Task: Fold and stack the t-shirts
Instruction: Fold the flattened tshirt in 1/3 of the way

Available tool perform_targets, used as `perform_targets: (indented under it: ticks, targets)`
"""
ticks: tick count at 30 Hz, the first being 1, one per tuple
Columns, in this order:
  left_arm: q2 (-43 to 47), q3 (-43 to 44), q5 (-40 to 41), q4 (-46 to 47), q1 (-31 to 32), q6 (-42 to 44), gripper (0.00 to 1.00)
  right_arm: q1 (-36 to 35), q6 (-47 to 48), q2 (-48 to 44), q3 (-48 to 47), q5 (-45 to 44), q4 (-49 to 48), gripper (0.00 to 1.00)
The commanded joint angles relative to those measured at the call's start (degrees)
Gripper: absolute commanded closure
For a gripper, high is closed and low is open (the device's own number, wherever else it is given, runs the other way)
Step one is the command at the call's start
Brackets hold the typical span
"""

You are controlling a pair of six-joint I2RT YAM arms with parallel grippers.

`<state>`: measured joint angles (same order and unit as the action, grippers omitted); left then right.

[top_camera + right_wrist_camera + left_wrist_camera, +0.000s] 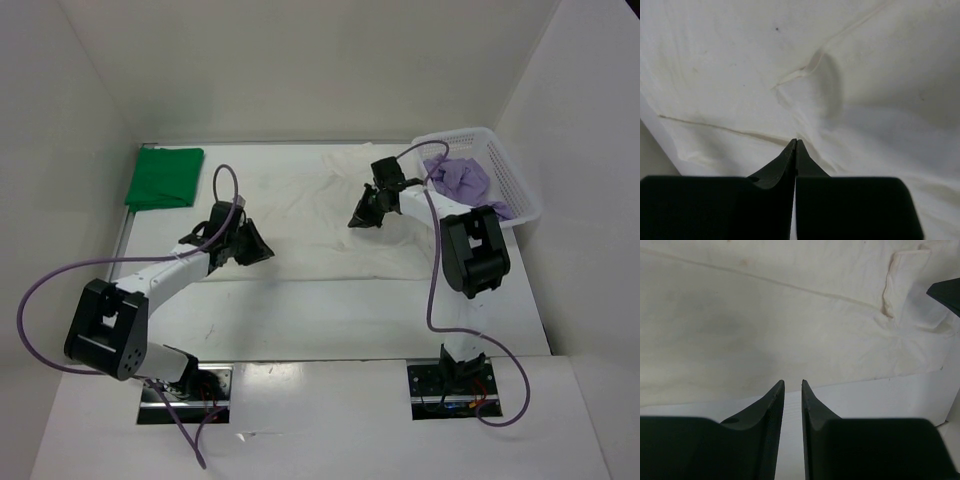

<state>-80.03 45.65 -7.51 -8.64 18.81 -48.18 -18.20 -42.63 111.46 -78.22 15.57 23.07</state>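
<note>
Left gripper [792, 382] narrowly parted, empty, at white t-shirt [300, 195] near edge, mid-worktop [330, 320]; right gripper [796, 141] pressed together above it. Green t-shirt [162, 178] far-left corner, lavender t-shirt [462, 180] in basket [512, 180] far-right.

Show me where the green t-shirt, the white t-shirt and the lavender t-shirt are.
green t-shirt [165, 178], top view, middle of the folded cloth
white t-shirt [310, 215], top view, flat middle of its body
lavender t-shirt [463, 180], top view, middle of the crumpled heap

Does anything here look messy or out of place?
Only the lavender shirt: it sits crumpled in the white basket at far right, while the green shirt lies neatly folded far left. The white shirt is spread out, slightly wrinkled.
</note>
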Motion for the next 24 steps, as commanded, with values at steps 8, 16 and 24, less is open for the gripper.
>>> perform_targets:
  ticks: [8, 16, 24]
  targets:
    - [-1.18, -0.74, -3.48, 2.58, 0.26, 0.63, 0.73, -0.35, 2.73, 8.59, -10.2, -5.99, 1.54, 0.98]
    - [1.01, -1.87, -2.86, 1.53, 0.26, 1.16, 0.73, -0.35, 2.72, 3.6, -5.29, -3.44, -4.95, 0.98]
    - [0.49, -2.41, -2.86, 2.05, 0.26, 1.16, 0.73, -5.17, 8.52, 9.21, -13.62, -4.23, 2.15, 0.77]
